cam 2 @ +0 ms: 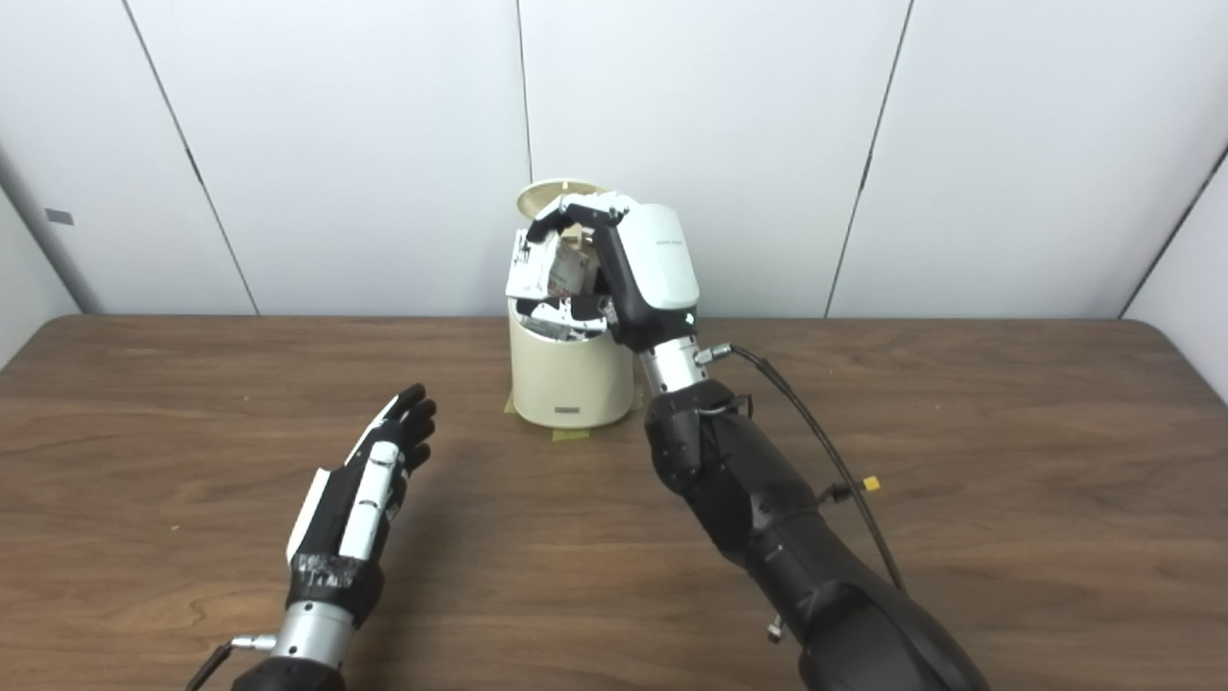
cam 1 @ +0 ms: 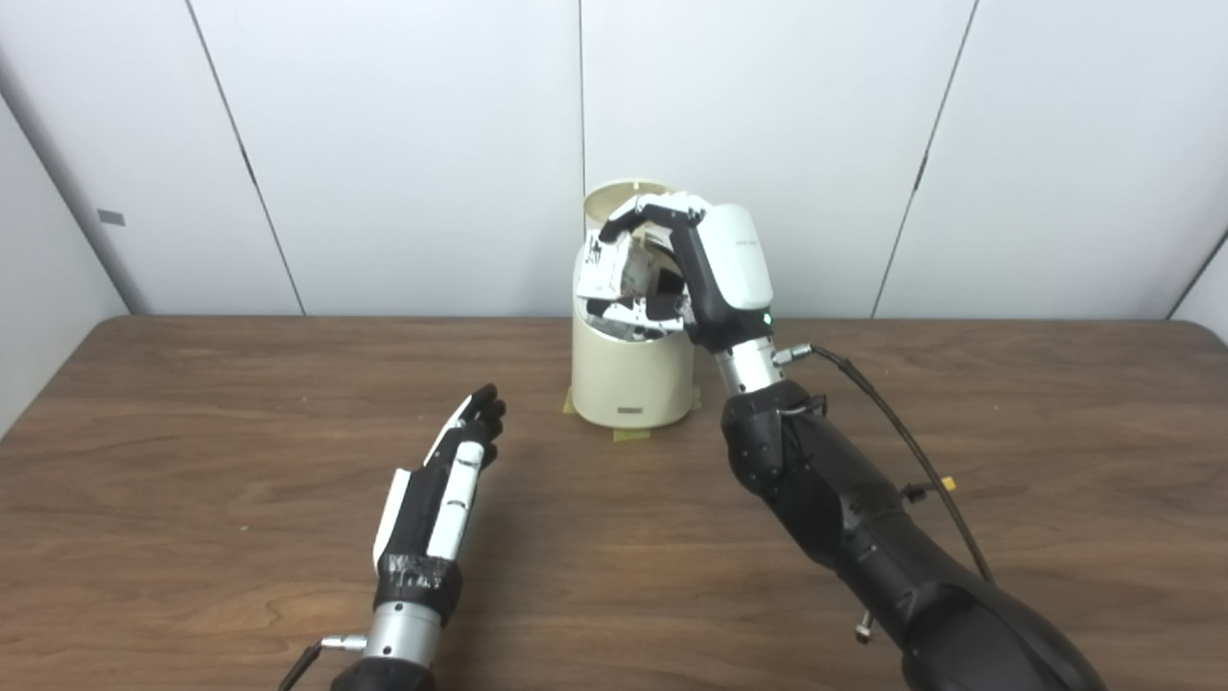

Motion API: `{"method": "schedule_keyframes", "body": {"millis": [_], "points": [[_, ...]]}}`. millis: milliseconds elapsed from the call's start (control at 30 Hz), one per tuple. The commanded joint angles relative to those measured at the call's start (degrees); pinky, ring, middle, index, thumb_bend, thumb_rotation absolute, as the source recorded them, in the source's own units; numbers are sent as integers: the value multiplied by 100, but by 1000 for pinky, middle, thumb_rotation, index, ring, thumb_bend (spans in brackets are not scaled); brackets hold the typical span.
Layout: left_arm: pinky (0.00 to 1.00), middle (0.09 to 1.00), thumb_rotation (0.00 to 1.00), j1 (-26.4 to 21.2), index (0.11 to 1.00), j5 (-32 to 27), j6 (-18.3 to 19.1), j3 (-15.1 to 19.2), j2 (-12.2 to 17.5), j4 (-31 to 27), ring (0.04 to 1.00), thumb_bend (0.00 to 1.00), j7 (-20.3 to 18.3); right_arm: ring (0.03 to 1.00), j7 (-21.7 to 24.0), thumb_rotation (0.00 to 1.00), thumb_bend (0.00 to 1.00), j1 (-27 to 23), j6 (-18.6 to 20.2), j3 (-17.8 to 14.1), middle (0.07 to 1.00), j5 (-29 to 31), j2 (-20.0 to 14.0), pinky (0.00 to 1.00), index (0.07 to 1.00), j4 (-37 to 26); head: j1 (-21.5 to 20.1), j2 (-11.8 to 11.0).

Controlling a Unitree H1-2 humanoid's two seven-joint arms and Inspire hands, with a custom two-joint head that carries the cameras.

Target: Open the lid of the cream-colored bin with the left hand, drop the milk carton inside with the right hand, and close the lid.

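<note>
The cream-colored bin (cam 1: 628, 379) stands at the back middle of the table, on tape marks. Its round lid (cam 1: 614, 200) is tipped up and open behind the mouth. My right hand (cam 1: 696, 274) is shut on the white milk carton (cam 1: 606, 272) and holds it right over the bin's open mouth. My left hand (cam 1: 451, 470) is open and empty, fingers straight, low over the table to the front left of the bin and apart from it.
The brown wooden table (cam 1: 192, 432) reaches to a white panel wall (cam 1: 384, 144) just behind the bin. A black cable (cam 1: 902, 432) hangs from my right wrist along the forearm.
</note>
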Motion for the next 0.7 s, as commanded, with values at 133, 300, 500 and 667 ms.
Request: {"method": "schedule_keyframes", "body": {"millis": [133,300,500,667], "points": [[960,923,855,-127,925,5,-217,-18,-5,-108,944,437,-17,577,-4,3,531,-265,-42,-67,497,-45,-36,641,485,-132,7,9],[962,925,851,-131,926,2,-225,-5,-3,-82,947,438,-12,569,-8,4,531,-249,-32,-82,494,-65,-29,585,488,-131,11,1],[950,918,850,-132,917,35,-236,-1,9,-67,940,455,0,572,48,4,531,-233,-23,-108,494,-56,-12,564,488,-145,-4,5],[955,926,855,-142,930,1,-220,4,11,-78,947,443,-19,591,156,6,529,-209,-6,-150,510,-17,-14,581,480,-254,4,-1]]}}
